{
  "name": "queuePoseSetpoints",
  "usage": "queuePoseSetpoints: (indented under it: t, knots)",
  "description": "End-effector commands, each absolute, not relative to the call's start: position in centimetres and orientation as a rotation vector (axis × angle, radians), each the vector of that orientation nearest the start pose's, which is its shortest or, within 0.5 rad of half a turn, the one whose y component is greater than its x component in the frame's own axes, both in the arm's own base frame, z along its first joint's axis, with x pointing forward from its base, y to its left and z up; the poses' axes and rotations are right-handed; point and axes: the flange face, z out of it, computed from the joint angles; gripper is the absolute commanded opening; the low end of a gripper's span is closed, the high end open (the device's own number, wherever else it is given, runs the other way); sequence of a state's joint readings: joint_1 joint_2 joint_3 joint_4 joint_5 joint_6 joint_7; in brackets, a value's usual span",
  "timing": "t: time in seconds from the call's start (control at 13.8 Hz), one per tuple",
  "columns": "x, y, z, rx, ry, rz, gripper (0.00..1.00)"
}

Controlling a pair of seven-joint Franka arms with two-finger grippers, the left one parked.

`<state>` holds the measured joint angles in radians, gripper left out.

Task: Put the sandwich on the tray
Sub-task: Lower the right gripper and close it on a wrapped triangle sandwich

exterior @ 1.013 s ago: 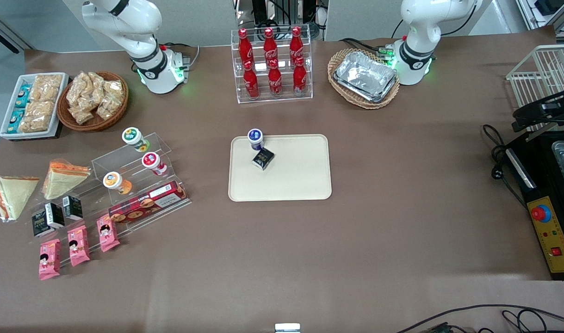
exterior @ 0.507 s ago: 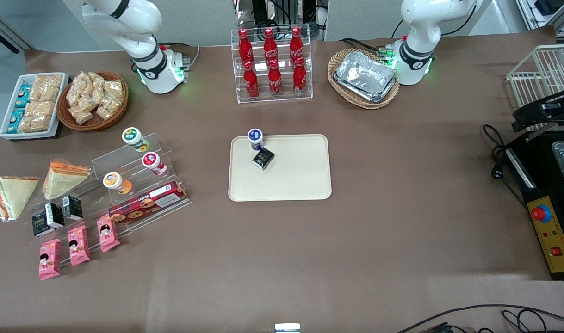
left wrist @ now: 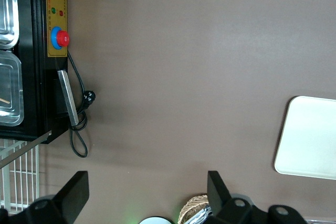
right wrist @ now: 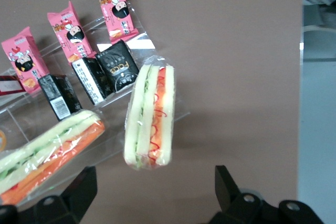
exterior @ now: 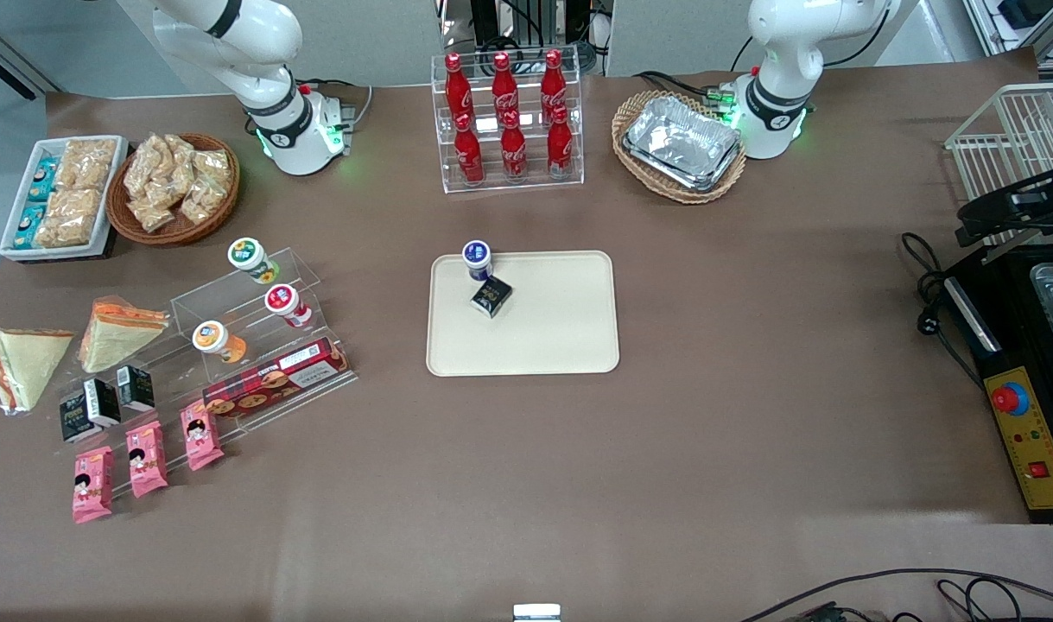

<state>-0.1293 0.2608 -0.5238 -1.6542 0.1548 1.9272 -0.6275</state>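
The sandwich is a clear-wrapped wedge with cream bread and red-orange filling along one edge. It lies on the table at the working arm's end. In the right wrist view the sandwich shows edge-on with red filling. My right gripper is open and empty, hovering above the table with its fingertips wide apart, the sandwich's end just ahead of the gap. The gripper is out of the front view. The cream-beige tray lies mid-table and also shows in the left wrist view.
A similar wedge with a bright-orange side lies beside the sandwich. Black cartons, pink snack packs and a clear acrylic stand are close by. A blue-lidded cup and a black carton sit on the tray.
The working arm's upper link has shifted slightly. Nothing on the table has moved.
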Motion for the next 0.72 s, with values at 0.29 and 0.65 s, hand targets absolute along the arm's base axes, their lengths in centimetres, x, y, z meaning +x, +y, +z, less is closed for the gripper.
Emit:
queuePoseSetpoints:
  t: [0.29,0.65]
  knots:
    - [51.2,-35.4,42.7,-3.098,0.192,-0.161,1.00]
    - [50.9,-35.0,40.1,-3.079,0.243,-0.212,1.00]
